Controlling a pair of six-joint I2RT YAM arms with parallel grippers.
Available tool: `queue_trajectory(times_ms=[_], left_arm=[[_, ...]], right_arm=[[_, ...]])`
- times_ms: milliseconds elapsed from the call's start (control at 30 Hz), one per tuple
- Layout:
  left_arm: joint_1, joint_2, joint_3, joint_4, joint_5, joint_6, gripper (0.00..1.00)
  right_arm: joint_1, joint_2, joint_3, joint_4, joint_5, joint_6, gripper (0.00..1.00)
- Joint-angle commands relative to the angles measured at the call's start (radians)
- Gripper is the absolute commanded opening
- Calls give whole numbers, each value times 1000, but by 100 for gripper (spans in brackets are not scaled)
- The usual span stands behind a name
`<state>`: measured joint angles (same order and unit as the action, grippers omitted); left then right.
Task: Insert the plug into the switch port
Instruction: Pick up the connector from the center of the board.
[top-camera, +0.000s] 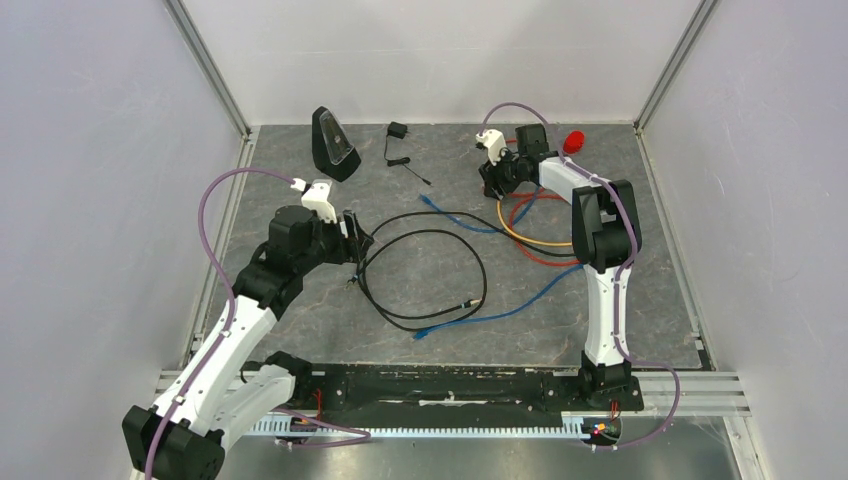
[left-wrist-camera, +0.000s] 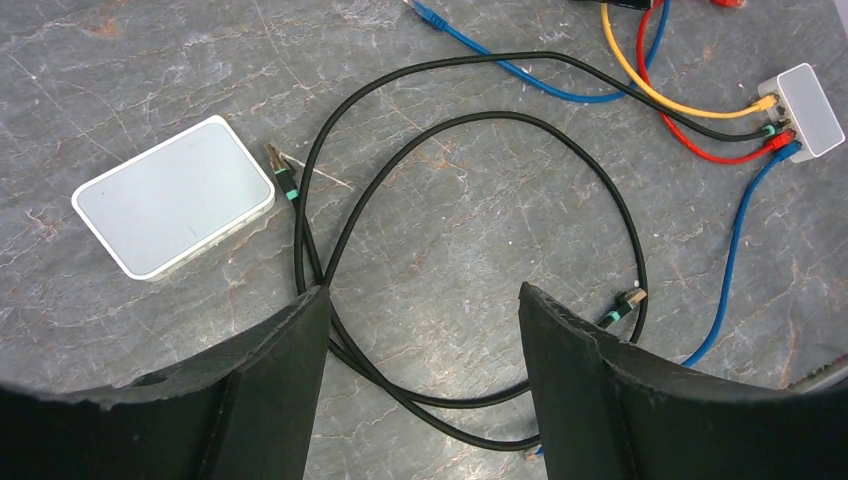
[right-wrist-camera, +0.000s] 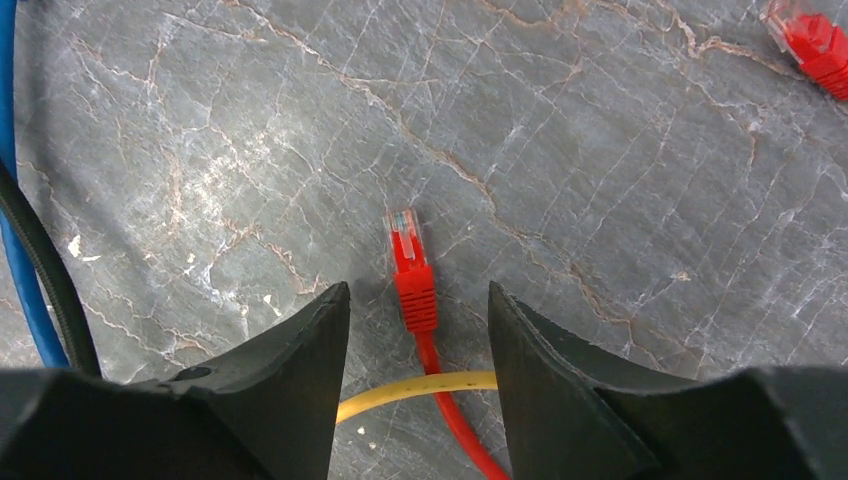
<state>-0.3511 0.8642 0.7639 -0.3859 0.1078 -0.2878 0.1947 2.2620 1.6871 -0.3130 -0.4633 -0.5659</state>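
A flat pale grey-white switch box (left-wrist-camera: 175, 195) with rounded corners lies on the table at the left of the left wrist view. A black cable's plug (left-wrist-camera: 281, 172) with a green boot lies beside its right edge, not inserted; I cannot make out the socket. My left gripper (left-wrist-camera: 422, 295) is open and empty above black cable loops (left-wrist-camera: 470, 118); it also shows in the top view (top-camera: 355, 240), where the arm hides the box. My right gripper (right-wrist-camera: 418, 300) is open, its fingers either side of a red plug (right-wrist-camera: 408, 268) lying on the table, not touching it.
A second small white box (left-wrist-camera: 808, 108) at the right has yellow, black, red and blue cables plugged in. A black wedge device (top-camera: 335, 143) and a small black adapter (top-camera: 397, 131) stand at the back. Another red plug (right-wrist-camera: 815, 40) lies far right. Metal rails line the table's sides.
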Motion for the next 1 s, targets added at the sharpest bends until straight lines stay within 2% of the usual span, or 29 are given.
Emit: queue_trajectory(times_ms=[0,267,333,500,567,667,767,967], left_arm=[[-4,-9,31,45,7,46,74],[-5,-13,31,45,4,50,74],[-5,-16,31,45,1,51,74],[-5,-19,27,47,-4,55,74],[-4,-19,26,43,2,61,75],[0,-20,31,33,-12,62,77],[7,-30,31,29,-39,62,78],[13,-40,22,28,-127,45,83]], right_arm=[[2,3,-2,-17,21,-13,54],[29,-11,-43,-31,46,-102,44],[35,-5,-38,-30,44,-106,37],[45,-23,-3,-3,0,-71,2],[46,-50,40,31,-47,3,0],[46,-128,45,189,-133,173,0],[45,-234,-21,406,-165,337,0],[42,-439,-146,771,-108,560,0]])
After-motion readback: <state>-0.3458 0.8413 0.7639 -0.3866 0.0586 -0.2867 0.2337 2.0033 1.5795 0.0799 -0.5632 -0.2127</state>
